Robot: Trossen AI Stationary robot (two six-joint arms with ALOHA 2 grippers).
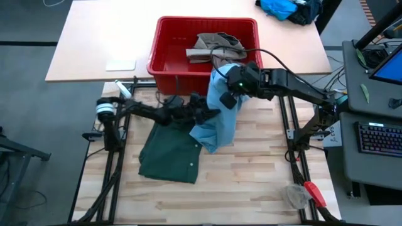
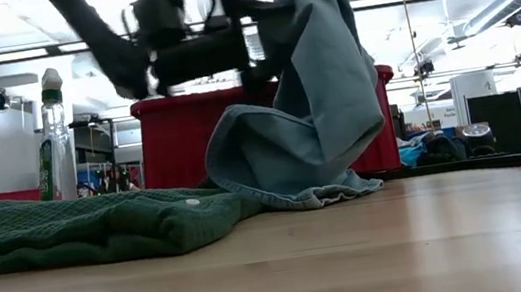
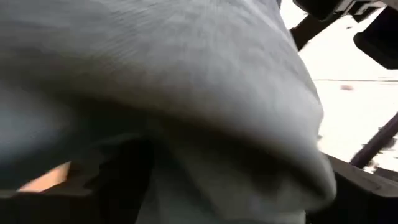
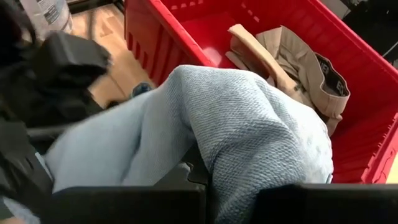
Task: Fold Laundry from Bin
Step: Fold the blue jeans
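Light blue denim trousers (image 1: 217, 125) hang from my right gripper (image 1: 229, 94), which is shut on their upper part just in front of the red bin (image 1: 163, 69). Their lower end lies crumpled on the table (image 2: 297, 192). My left gripper (image 2: 246, 37) reaches in level from the table's left, open, its fingers at the hanging denim's left edge. Denim (image 3: 186, 74) fills the left wrist view. Dark green shorts (image 1: 169, 154) lie flat on the table below the left arm. A khaki piece (image 1: 217, 45) lies inside the bin. My right gripper pinches a bunched fold of the trousers (image 4: 249, 124) near their top. It comes slanting down from the table's right. The cloth bulges over the fingers and hides the place of contact. The trousers hang below it, slack, with their lower end on the table. My left gripper's fingers stand against the denim's left edge (image 2: 274, 53); I cannot tell whether they touch it.
A bright blue cloth heap with black (image 1: 286, 9) sits at the far right corner. A white pad (image 1: 120, 64) and a bottle (image 1: 122, 89) lie at the left. A red-handled tool (image 1: 314, 191) lies near the right front. Bare wood (image 1: 251, 188) stretches along the near side.
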